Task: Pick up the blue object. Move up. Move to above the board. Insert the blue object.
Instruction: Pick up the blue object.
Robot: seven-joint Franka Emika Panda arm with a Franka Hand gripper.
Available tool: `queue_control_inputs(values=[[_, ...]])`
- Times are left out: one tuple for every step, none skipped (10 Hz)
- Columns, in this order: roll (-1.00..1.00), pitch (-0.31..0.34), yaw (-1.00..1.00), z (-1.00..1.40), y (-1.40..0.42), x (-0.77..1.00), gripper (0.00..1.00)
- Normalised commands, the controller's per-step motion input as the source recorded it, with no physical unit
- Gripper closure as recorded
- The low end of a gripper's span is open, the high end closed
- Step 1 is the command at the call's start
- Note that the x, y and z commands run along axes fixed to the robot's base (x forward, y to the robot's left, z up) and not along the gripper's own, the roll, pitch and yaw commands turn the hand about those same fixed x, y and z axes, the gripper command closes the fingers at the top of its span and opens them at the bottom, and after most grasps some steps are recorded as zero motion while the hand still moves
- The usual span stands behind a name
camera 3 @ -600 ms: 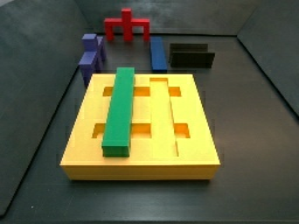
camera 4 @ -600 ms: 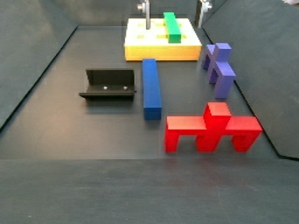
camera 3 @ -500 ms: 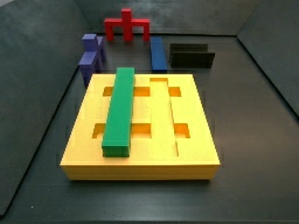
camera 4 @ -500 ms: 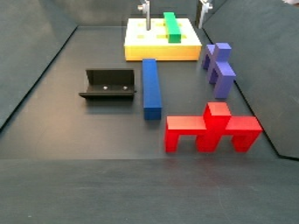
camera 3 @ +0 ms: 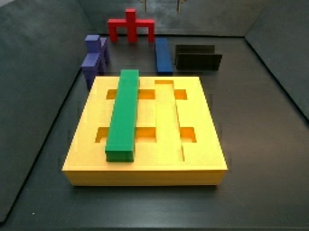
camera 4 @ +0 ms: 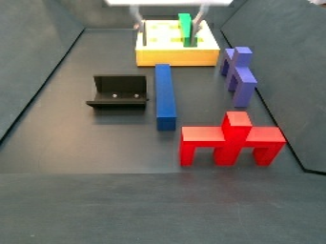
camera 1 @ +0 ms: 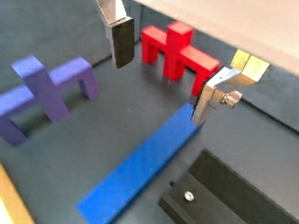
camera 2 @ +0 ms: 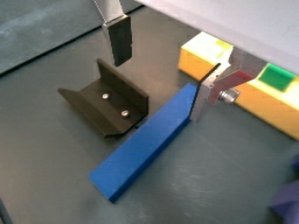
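Compared with half a second ago, the gripper (camera 4: 171, 10) has come into clearer sight at the top of a side view. Its pale body now shows over the board (camera 4: 159, 58), where before only the finger tips were seen. We take this to mean the arm is coming down toward the blue bar. Nothing else has shifted. The blue bar (camera 4: 163, 93) lies flat on the tabletop, between the fixture (camera 4: 116, 92) and the purple block (camera 4: 238, 74), its far end pointing toward the board. The red piece (camera 4: 232, 140) stands just past its near end. In both wrist views the fingers (camera 1: 121, 41) stand wide apart and empty, with the blue bar below them and one plate roughly over its end. The green bar (camera 3: 123, 113) already sits in one of the board's grooves. So the pick-up is not yet done. We judge the next need is to centre over the bar's middle, straddle its width, and descend.
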Motion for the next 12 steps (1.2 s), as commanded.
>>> queue_control_inputs(values=[[-0.03, -0.15, 0.0, -0.77, 0.0, 0.01, 0.0], [-0.06, -0.169, 0.0, -0.77, 0.0, 0.05, 0.0], [-0.05, -0.157, 0.0, -0.69, -0.16, 0.16, 0.0], [0.0, -0.174, 0.0, -0.67, -0.17, 0.0, 0.0], [-0.01, -0.193, 0.0, -0.65, -0.12, -0.04, 0.0], [-0.11, -0.166, 0.0, -0.67, -0.06, 0.0, 0.0], [-0.05, -0.134, 0.0, -0.57, 0.0, 0.0, 0.0], [0.0, -0.091, 0.0, -0.44, 0.0, 0.0, 0.0], [0.0, -0.06, 0.01, -0.34, 0.0, 0.0, 0.0], [0.0, -0.029, 0.1, -0.24, -0.13, 0.0, 0.0], [0.0, -0.033, 0.04, -0.08, -0.14, -0.1, 0.0], [0.0, -0.047, 0.0, -0.1, -0.11, -0.05, 0.0]])
